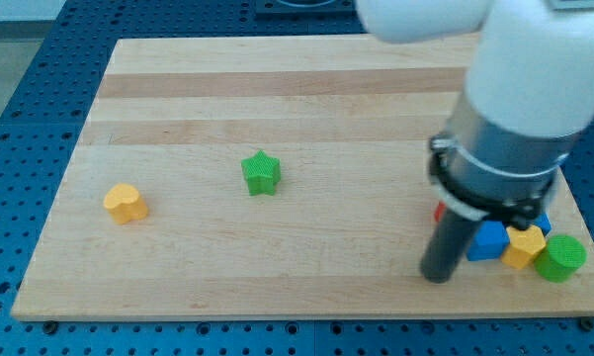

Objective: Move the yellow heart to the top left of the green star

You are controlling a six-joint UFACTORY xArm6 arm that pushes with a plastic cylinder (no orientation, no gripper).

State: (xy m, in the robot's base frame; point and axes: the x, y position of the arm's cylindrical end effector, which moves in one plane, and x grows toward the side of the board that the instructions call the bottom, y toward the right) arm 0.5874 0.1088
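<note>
The yellow heart lies on the wooden board at the view's left. The green star sits to its right and slightly higher, well apart from it. My tip is at the view's lower right, far to the right of both blocks, next to a cluster of other blocks.
At the lower right corner lie a blue block, a yellow block and a green round block. A sliver of a red block shows behind the rod. The arm's bulky white body covers the board's right side.
</note>
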